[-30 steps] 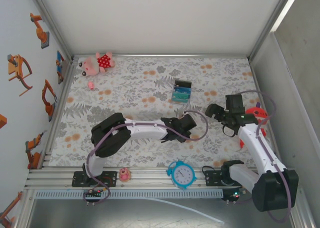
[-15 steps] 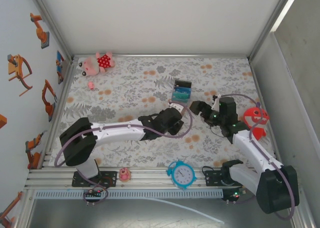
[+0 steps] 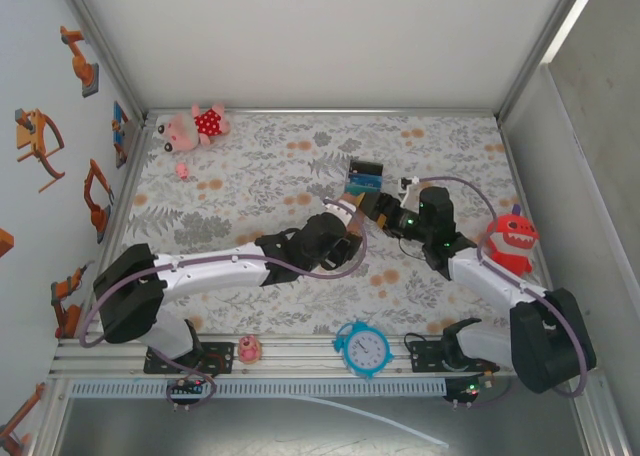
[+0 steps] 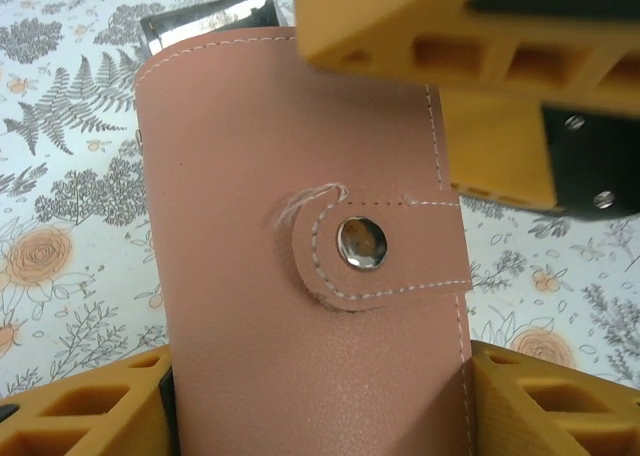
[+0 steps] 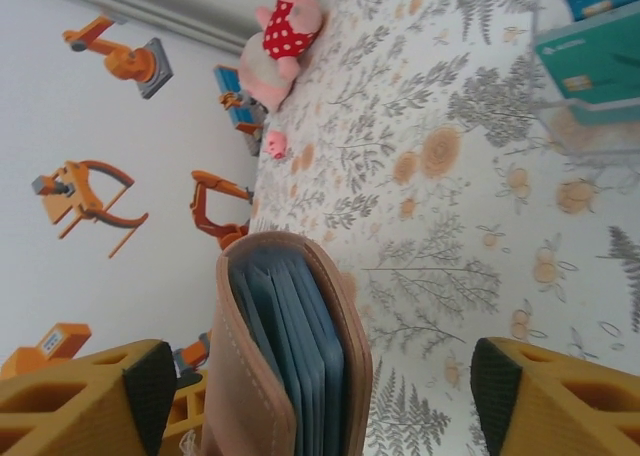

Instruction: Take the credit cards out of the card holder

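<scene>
Left wrist view: the left gripper (image 4: pixel 320 416) clamps the dusty-pink leather card holder (image 4: pixel 300 276), snap tab fastened, with blue-grey pockets (image 5: pixel 290 346) inside. Further right, a small clear box (image 3: pixel 366 166) holds teal cards (image 3: pixel 362 186) on the floral-patterned desk (image 3: pixel 250 166). The holder's long axis runs along the left fingers, its open edge facing the right gripper (image 5: pixel 320 376), which is spread wide around it.

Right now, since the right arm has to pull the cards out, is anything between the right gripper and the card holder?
Nothing visible is. The card holder sits within the span of the open right gripper, gripped from below by the left gripper. Its snap tab is fastened, though, so the fold is closed.
</scene>
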Robot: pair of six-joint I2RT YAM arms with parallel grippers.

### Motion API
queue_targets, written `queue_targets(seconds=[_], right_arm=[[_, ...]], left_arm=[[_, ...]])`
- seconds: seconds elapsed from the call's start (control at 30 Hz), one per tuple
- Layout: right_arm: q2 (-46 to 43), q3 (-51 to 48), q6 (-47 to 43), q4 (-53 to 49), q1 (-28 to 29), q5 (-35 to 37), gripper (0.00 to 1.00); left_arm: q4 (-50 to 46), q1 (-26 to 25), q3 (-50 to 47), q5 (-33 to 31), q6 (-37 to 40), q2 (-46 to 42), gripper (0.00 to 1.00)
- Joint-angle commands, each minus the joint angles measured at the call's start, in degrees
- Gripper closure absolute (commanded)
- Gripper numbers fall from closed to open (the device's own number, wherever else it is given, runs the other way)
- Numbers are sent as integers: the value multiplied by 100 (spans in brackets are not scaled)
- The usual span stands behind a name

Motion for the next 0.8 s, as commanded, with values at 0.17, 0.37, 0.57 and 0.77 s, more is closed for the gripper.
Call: queue_targets(seconds=[0.17,0.37,0.57,0.77], right_arm=[[252,248,250,890,249,-248,50],[273,358,141,787,256,-270,83],[303,586,-316,276,248,-219,96],[367,1093,-952,-413,252,-319,100]], left_arm=[[478,109,-9,229,105,-196,37],[521,132,-120,447,195,-342,28],[481,145,-456,563,451,-968,3],[276,235,-950,187,467,-2130,3]])
